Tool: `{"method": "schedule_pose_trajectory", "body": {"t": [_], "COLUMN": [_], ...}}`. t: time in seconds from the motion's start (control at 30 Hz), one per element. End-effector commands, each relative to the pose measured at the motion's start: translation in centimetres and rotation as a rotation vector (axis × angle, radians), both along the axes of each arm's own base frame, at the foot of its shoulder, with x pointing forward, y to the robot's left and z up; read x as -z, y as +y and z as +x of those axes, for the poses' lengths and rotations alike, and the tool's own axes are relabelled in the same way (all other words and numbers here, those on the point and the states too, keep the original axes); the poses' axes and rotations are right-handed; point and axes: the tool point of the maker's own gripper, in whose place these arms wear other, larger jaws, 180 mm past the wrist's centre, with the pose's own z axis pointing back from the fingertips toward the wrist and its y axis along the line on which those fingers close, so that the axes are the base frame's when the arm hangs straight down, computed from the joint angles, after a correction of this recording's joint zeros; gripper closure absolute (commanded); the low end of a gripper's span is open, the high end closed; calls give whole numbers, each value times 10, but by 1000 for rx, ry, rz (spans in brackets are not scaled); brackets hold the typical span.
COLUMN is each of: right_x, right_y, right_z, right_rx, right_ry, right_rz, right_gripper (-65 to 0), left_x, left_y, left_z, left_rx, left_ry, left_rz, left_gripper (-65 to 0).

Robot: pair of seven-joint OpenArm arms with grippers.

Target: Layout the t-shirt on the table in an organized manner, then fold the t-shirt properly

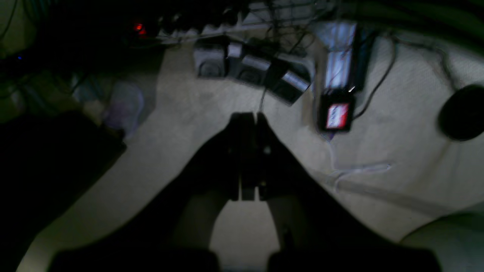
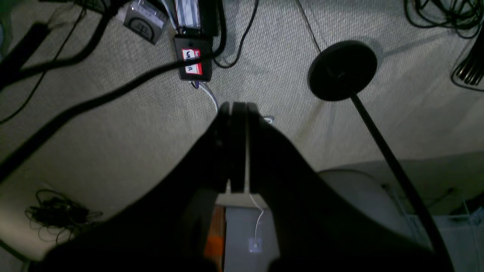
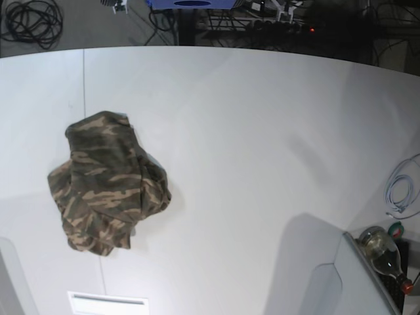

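Left gripper [image 1: 248,117] and right gripper [image 2: 238,107] are both pressed together, empty (over carpet).

Seen from the wrist cameras, the left hand [image 1: 248,118] and right hand [image 2: 238,107] are matte black, each with two broad tapering fingers, small screws showing on the left.

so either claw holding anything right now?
Nothing held. Left claw and right claw are both shut empty; the crumpled camouflage cloth t-shirt lies on the white table.

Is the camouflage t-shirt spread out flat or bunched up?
Bunched up: the t-shirt sits crumpled in a heap on the table, no sleeves laid out.
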Motion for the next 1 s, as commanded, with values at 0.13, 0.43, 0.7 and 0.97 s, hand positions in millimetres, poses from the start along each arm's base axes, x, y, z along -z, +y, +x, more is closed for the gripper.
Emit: {"method": "schedule_pose_trajectory", "body": {"t": [0.13, 0.43, 0.7, 0.97], "right_x": [-14, -58, -106, -178], "right_y": [-3, -1, -37, -55], "right_z": [-23, -26, -8, 67], "right_rx": [5, 11, 136, 122], "right_ry": [19, -24, -122, -375], "right_rz": [-12, -15, -110, -154], "right_gripper": [-2, -2, -2, -2], "left_x": [-10, -52, -113, -191], "left_y": [21, 41, 36, 21], "left_z": [-24, -20, 12, 106], "left_rx": [25, 108, 229, 98], "left_ry": [6, -147, -329, -637], "left_rz": [32, 48, 21, -110], "left_gripper": [0, 0, 0, 0]}}
